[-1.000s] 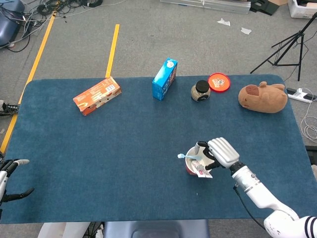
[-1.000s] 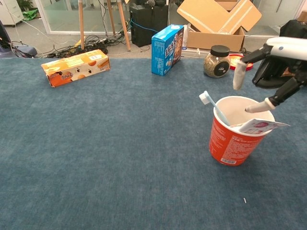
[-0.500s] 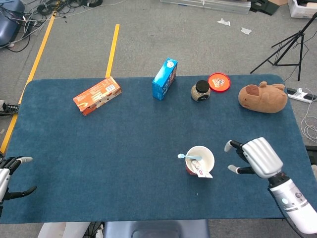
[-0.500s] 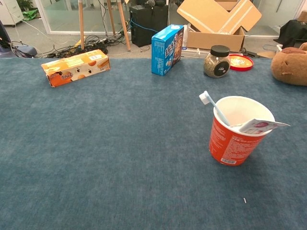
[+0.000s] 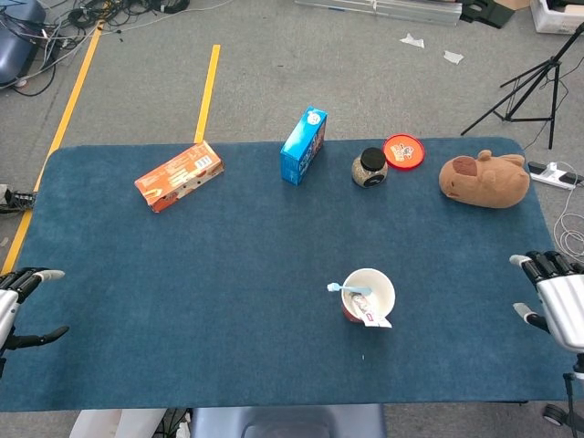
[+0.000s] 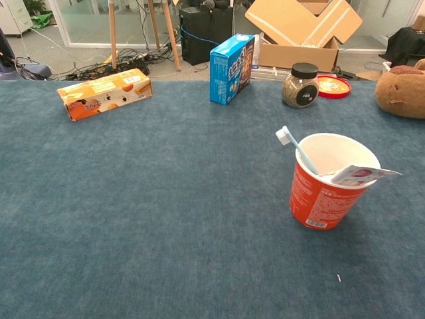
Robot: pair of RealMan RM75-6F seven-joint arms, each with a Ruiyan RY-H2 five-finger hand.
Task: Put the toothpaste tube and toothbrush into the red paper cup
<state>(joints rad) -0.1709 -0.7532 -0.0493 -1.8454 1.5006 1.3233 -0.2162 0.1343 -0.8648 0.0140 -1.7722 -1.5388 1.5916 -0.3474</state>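
The red paper cup (image 6: 328, 183) stands upright on my blue table (image 5: 228, 274), at about 4 o'clock from the table's centre in the head view. The toothbrush (image 6: 295, 147) leans inside it, head out over the rim toward 9 o'clock; the toothpaste tube (image 6: 362, 175) rests in the cup with its flat end jutting over the rim toward 4 o'clock. My right hand (image 5: 558, 297) hangs at the table's 3 o'clock edge, well apart from the cup, fingers spread and holding nothing. My left hand (image 5: 18, 306) sits at the 9 o'clock edge, fingers apart, likewise holding nothing. Along the 12 o'clock side lie an orange box (image 5: 179, 175), a blue carton (image 5: 303, 145), a jar (image 5: 370, 168), a red lid (image 5: 403, 151) and a plush toy (image 5: 484, 179).
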